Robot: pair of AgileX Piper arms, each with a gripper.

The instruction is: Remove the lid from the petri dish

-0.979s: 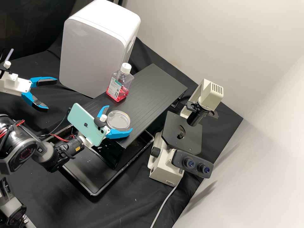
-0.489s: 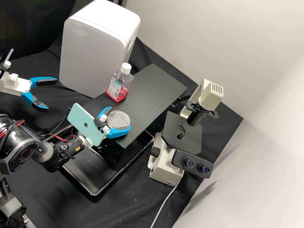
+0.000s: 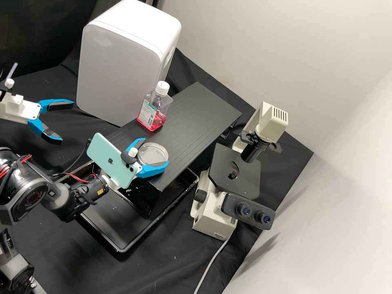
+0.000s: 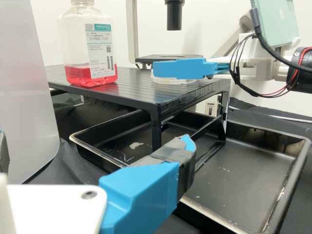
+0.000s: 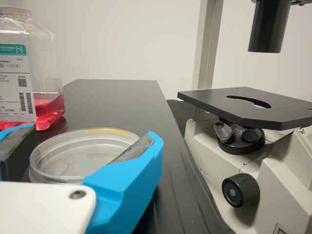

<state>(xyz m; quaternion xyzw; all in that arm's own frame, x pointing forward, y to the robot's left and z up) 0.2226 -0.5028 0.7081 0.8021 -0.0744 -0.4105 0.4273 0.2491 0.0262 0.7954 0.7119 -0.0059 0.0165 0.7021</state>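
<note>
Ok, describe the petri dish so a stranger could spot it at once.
Find the black shelf beside the white box. At its near end, in the right end effector, sits the dish: flat, round, clear, unlike the upright bottle of red liquid.

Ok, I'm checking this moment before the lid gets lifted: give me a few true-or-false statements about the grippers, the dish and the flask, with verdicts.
1. The right gripper has one finger on each side of the petri dish. True.
2. The petri dish stands on the microscope's stage. False: it stands on the black raised platform.
3. The left gripper is open, off to the side and away from the platform. True.
4. The culture flask lies on its side. False: it stands upright on the platform with its white cap on.
5. The lid has been set down beside the dish. False: it sits on the dish.
</note>
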